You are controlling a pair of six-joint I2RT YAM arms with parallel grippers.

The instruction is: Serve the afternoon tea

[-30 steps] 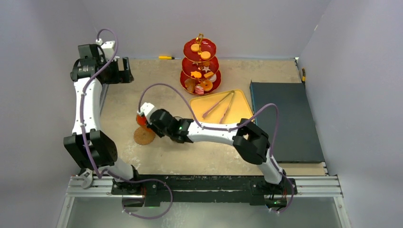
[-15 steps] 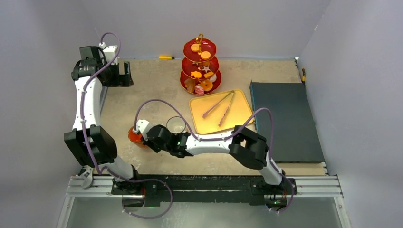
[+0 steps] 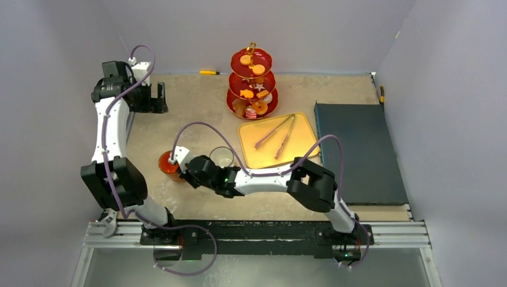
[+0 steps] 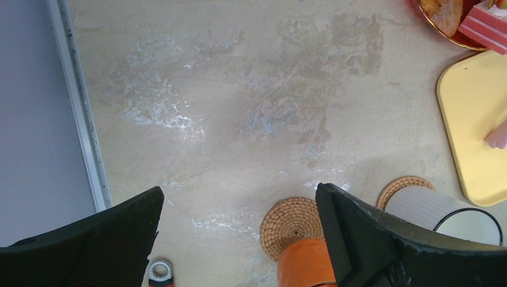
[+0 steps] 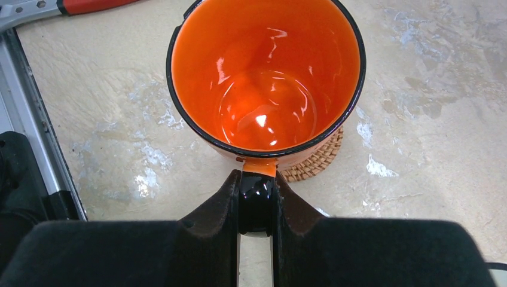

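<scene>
We see orange mug (image 5: 266, 78), a second ago held off its coaster (image 5: 317, 161), now still held just off it, coaster edge showing at 5 o'clock. Right gripper (image 5: 257, 186) still pinches handle. White mug (image 3: 221, 157) at 3 o'clock. Left gripper (image 4: 239, 197) spread wide, empty. We judge release next.

2 white arms (image 3: 110, 128) with black joints (image 3: 113, 182), looping purple cables (image 3: 142, 46) and black tools (image 3: 156, 97).
</scene>
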